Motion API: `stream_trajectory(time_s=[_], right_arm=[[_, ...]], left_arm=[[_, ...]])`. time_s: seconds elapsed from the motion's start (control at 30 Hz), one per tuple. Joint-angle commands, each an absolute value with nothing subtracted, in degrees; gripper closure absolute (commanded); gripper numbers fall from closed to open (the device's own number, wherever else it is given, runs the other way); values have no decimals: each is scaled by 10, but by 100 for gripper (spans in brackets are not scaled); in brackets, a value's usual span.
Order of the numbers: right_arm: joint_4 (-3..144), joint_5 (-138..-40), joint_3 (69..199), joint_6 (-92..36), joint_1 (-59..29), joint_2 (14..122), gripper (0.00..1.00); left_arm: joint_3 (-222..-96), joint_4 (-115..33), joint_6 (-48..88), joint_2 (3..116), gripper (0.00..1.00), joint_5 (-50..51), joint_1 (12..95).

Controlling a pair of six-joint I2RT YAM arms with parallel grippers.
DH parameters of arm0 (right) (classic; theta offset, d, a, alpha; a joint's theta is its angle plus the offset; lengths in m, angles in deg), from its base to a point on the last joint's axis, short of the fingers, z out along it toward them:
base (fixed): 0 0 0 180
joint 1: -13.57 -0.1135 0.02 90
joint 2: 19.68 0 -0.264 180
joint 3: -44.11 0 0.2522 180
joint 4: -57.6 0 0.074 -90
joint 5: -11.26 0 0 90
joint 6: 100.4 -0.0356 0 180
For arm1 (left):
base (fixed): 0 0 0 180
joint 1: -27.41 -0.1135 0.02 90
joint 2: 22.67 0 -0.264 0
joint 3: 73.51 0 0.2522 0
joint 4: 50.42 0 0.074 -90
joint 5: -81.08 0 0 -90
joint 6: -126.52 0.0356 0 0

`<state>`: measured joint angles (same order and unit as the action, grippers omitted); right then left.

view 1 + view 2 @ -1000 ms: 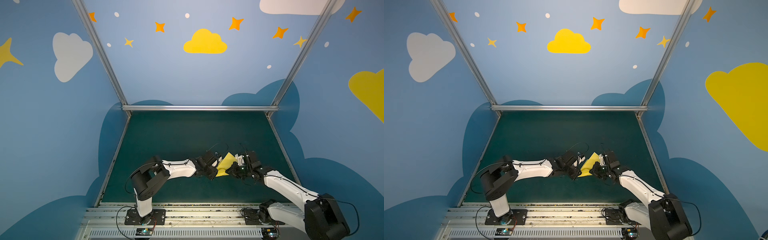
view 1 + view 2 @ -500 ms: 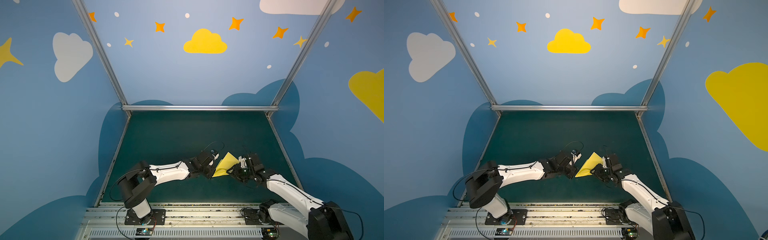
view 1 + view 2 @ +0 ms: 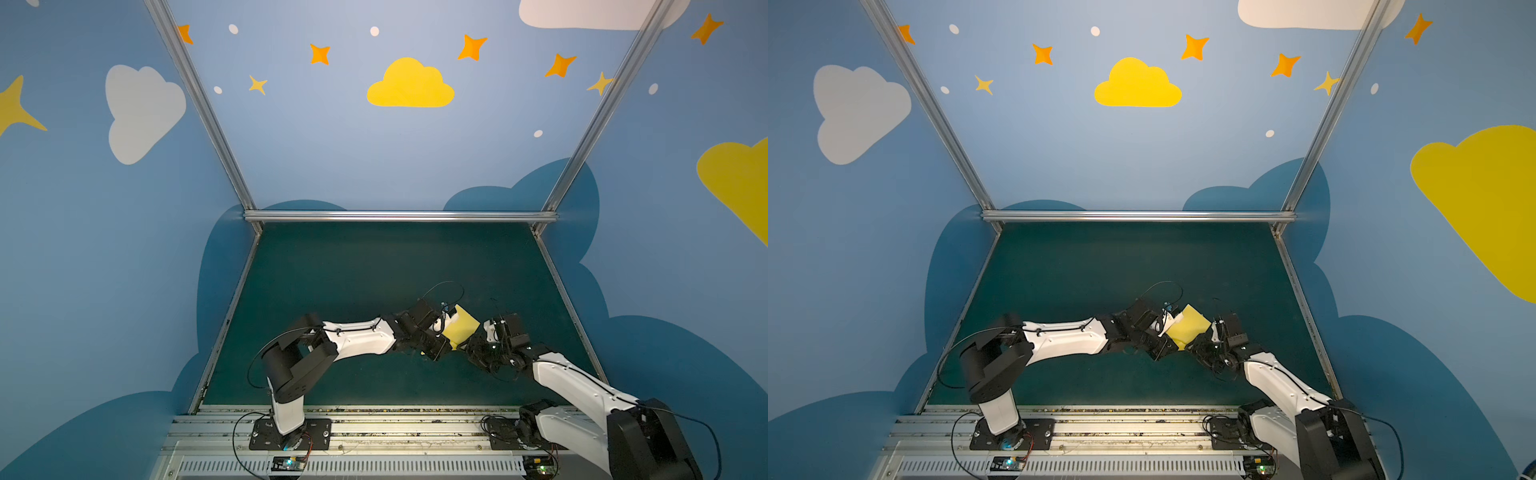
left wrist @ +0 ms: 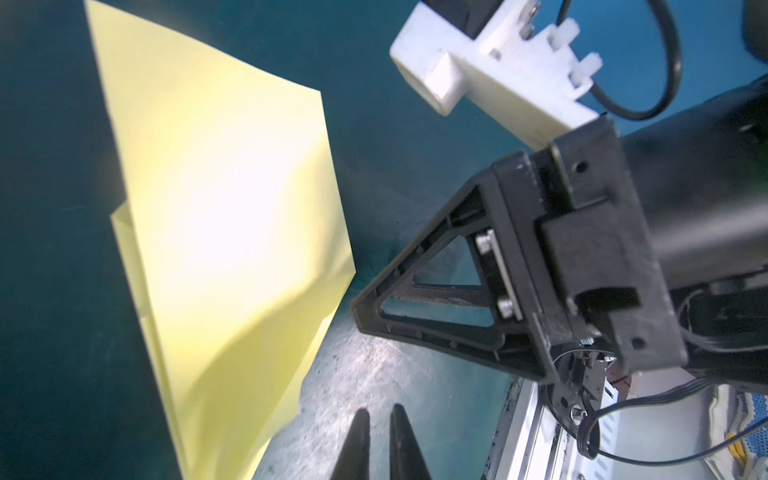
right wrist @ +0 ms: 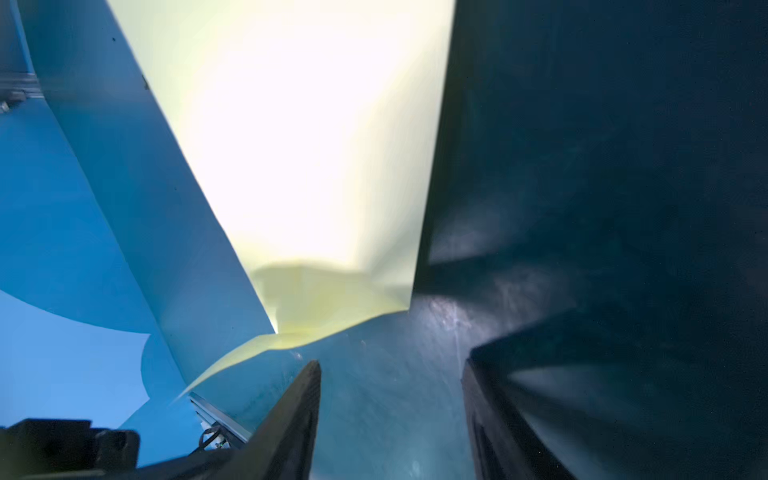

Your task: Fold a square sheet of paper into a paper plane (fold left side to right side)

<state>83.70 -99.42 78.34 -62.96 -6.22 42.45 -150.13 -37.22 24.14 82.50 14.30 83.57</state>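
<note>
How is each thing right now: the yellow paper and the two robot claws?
square sheet of paper: folded into layers, top flap standing up off the green mat, held by neither gripper.
left gripper: almost shut, empty, beside the paper.
right gripper: open, empty, paper just ahead of its tips.

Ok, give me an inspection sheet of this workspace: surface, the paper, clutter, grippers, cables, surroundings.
Surface: dark green mat, some pale scuffing.
Job's things: pale yellow paper, folded in layers, between the two grippers, part of it lifting off the mat.
Clutter: nothing seen.
Grippers: left gripper, jaws almost together, empty; right gripper open, empty, a paper corner just ahead of it.
Cables: black cable loop above the left wrist; wires at the arm bases.
Surroundings: blue walls with painted clouds and stars; aluminium frame.
</note>
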Motion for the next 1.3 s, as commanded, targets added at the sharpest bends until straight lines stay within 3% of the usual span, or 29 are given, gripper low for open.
stream_trajectory(time_s=[0.0, 0.5, 1.03, 1.27], right_arm=[[800, -1006, 778, -636, -55, 436, 45], [749, -1027, 774, -632, -51, 498, 51], [722, -1012, 788, -620, -51, 553, 59], [716, -1011, 784, -623, -50, 557, 60]], left_arm=[[-1521, -365, 259, 851, 87, 151, 835], [-1525, -357, 270, 919, 87, 120, 811], [-1531, -367, 254, 881, 87, 162, 798], [-1579, -342, 265, 930, 87, 165, 771]])
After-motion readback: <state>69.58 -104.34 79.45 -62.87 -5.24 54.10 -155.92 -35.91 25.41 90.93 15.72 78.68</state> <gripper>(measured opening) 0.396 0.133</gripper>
